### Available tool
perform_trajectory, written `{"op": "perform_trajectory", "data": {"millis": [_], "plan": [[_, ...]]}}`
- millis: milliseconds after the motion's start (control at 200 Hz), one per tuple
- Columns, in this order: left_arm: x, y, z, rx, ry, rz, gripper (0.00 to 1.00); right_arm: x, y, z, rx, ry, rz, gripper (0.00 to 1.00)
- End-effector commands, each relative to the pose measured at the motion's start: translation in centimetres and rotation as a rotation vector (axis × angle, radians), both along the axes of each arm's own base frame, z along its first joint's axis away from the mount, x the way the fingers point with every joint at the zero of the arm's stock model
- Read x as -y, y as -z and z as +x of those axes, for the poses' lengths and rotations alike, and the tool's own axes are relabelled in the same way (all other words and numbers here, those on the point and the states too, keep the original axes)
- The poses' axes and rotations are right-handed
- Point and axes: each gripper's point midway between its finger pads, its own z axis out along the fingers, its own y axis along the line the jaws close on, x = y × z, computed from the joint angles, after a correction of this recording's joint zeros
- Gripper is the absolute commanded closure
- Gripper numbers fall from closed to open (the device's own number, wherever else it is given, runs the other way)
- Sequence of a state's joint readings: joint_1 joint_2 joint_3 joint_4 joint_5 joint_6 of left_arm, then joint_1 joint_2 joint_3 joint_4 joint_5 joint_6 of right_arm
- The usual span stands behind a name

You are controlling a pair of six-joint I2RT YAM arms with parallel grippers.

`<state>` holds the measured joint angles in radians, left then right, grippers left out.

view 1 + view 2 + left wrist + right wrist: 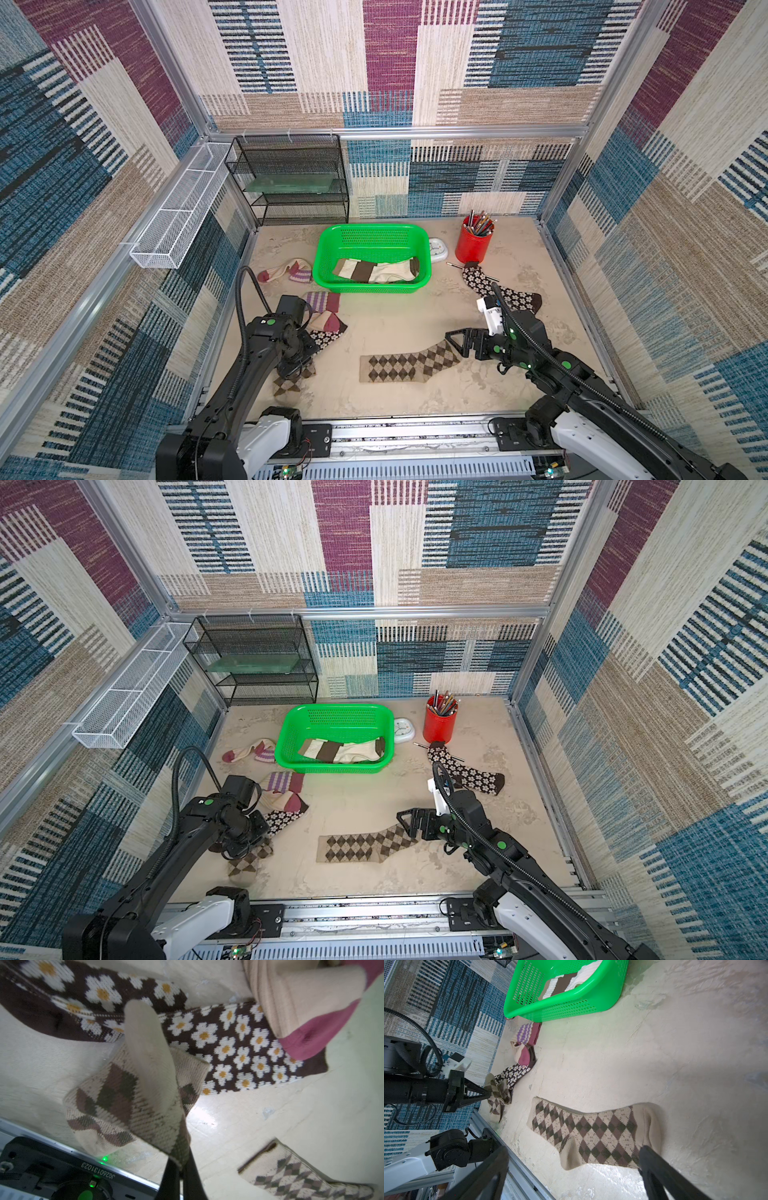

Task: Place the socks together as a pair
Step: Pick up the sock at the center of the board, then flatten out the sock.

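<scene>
Two tan-and-brown argyle socks lie at the arms: the crumpled argyle sock (pixel 124 1105) is pinched, bunched up, between the closed jaws of the left gripper (pixel 184 1167), while the flat argyle sock (pixel 591 1130) is spread out under the wide-open right gripper (pixel 574 1153), which hangs at its cream toe end (nothing is held there). The code "JG260131023" can be read, upside down, on the black plate (pixel 135 1178) beside the left gripper. Just beyond the held sock, a daisy sock (pixel 239 1049) is overlapped by a cream sock with a maroon toe (pixel 311 1012), and banded socks (pixel 374 270) are seen in the green basket (pixel 328 257) farther off.
</scene>
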<state>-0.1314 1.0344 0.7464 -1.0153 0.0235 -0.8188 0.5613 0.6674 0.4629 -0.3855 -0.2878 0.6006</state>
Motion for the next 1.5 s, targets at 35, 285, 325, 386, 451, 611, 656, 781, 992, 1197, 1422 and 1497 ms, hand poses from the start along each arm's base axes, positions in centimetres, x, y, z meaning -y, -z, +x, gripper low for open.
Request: {"op": "perform_trajectory", "data": {"millis": [35,285,325,386,451,611,656,781,992,1197,1422,1497], "plan": [[2.1,-3.5,1.6,0.119,-0.019,-0.099,1.00,-0.5,-1.1,0.5,0.052,-0.015,0.025,0.01],[7.9,-9.3,4.1,0.275,0.155,-0.190,1.00,-1.1,-1.0,1.0,0.038,-0.030,0.026,0.01],[9.3,-10.1,4.3,0.300,0.193,-0.201,1.00,-1.2,-0.9,1.1,0.030,-0.031,0.021,0.01],[11.6,-11.0,4.7,0.342,0.235,-0.242,1.00,-1.3,-1.0,1.3,0.019,-0.032,0.014,0.01],[14.1,-11.2,4.6,0.363,0.275,-0.280,1.00,-1.4,-0.9,1.5,0.010,-0.032,0.002,0.01],[18.5,-7.6,3.2,0.263,0.384,-0.276,1.00,-1.1,0.3,1.9,-0.042,-0.012,-0.038,0.01],[20.0,-6.7,2.9,0.255,0.397,-0.309,1.00,-1.2,0.5,1.9,-0.052,-0.018,-0.041,0.01],[21.8,-4.9,1.7,0.239,0.413,-0.328,1.00,-1.2,1.0,1.9,-0.068,-0.024,-0.051,0.01],[16.6,-2.0,-1.6,0.222,0.278,-0.284,1.00,-3.0,1.3,0.5,-0.097,-0.149,0.000,0.04],[11.8,-0.6,-4.7,0.176,0.179,-0.224,0.45,-3.7,2.7,0.1,-0.136,-0.182,-0.023,0.05],[11.9,-4.9,-3.4,0.167,0.272,-0.075,0.01,-3.4,2.5,1.0,-0.128,-0.158,-0.062,0.04],[13.4,-6.4,-2.1,0.166,0.342,-0.033,0.01,-2.8,2.6,1.4,-0.129,-0.134,-0.087,0.03]]}}
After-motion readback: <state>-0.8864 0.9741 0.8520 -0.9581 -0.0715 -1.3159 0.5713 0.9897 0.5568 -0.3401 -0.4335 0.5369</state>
